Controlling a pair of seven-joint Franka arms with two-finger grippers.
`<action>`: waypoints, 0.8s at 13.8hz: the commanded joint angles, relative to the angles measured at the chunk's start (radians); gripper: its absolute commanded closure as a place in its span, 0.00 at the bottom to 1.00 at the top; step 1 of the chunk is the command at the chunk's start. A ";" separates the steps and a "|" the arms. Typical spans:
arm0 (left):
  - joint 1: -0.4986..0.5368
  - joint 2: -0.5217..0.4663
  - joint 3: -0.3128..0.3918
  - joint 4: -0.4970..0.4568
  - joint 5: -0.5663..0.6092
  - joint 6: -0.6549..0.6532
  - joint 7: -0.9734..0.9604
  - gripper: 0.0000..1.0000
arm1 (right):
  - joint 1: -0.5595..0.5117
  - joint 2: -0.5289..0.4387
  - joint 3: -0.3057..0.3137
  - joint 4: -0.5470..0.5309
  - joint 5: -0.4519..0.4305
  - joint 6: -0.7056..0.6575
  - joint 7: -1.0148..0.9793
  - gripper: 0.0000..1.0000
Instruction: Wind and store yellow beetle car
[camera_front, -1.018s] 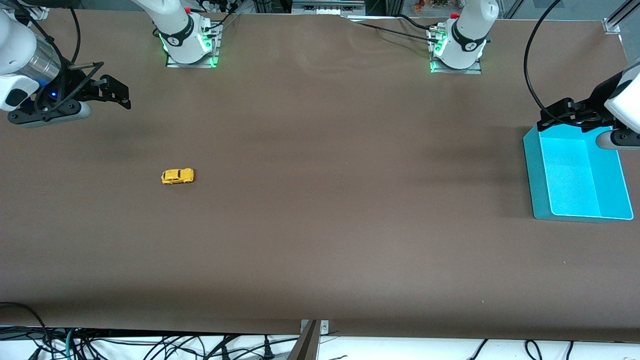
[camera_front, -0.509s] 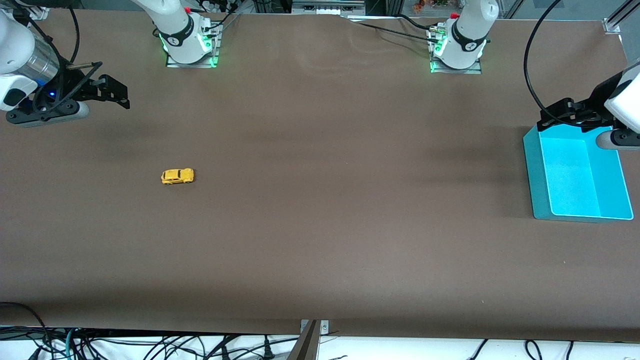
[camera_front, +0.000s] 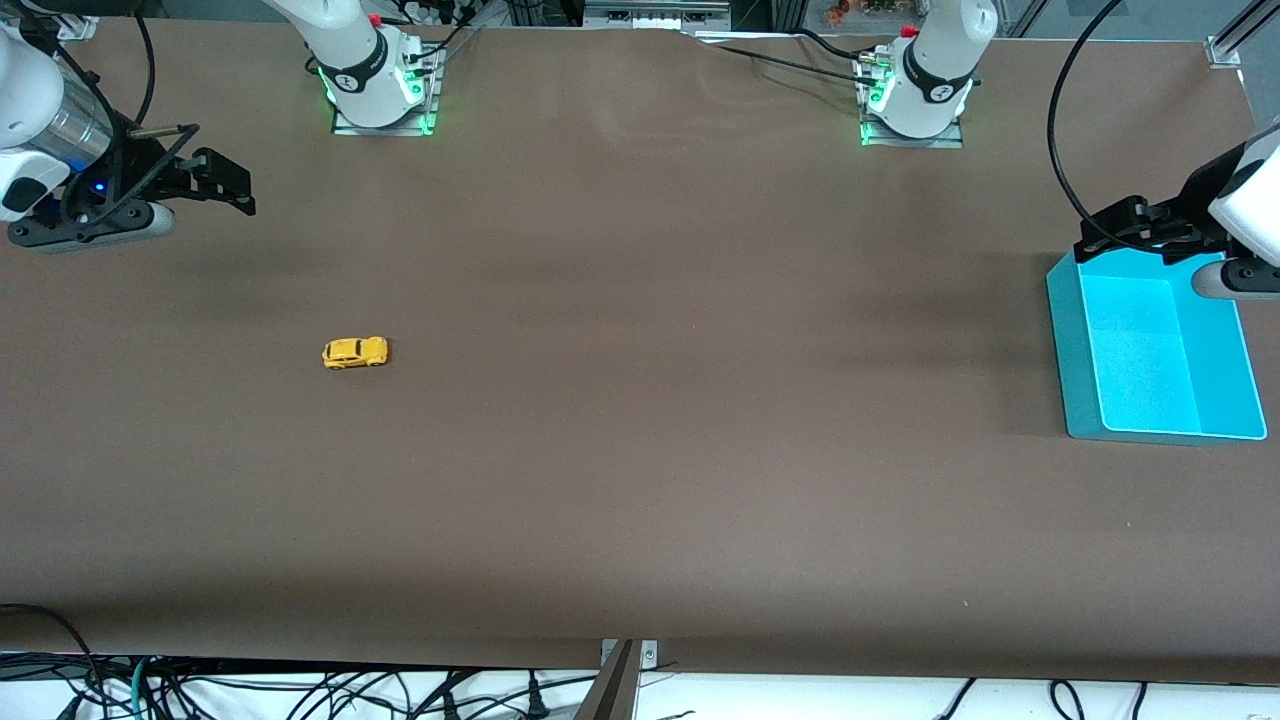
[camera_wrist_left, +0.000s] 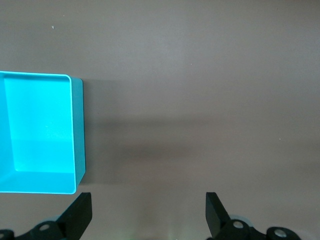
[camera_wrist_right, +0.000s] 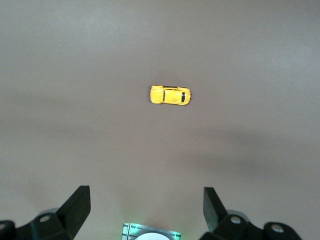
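My right gripper (camera_front: 225, 185) hangs over the table's right-arm end, fingers spread wide and empty. My left gripper (camera_front: 1130, 228) waits, wide and empty, above the turquoise bin (camera_front: 1075, 350). The yellow beetle car (camera_front: 355, 352) sits on the table (camera_front: 640, 450), well apart from both.

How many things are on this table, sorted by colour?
Yellow: 1, the toy car, on its wheels toward the right arm's end of the table.
Turquoise: 1, the tray, toward the left arm's end.
Total: 2
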 joint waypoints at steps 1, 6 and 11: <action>-0.001 0.004 0.000 0.017 -0.013 -0.002 -0.014 0.00 | -0.009 0.001 0.001 0.010 -0.013 -0.026 0.005 0.00; 0.001 0.005 0.001 0.017 -0.016 -0.002 -0.015 0.00 | -0.010 0.001 -0.006 -0.002 -0.015 -0.015 0.005 0.00; 0.001 0.004 0.001 0.017 -0.016 -0.002 -0.014 0.00 | -0.010 0.006 -0.006 -0.005 -0.015 -0.015 0.007 0.00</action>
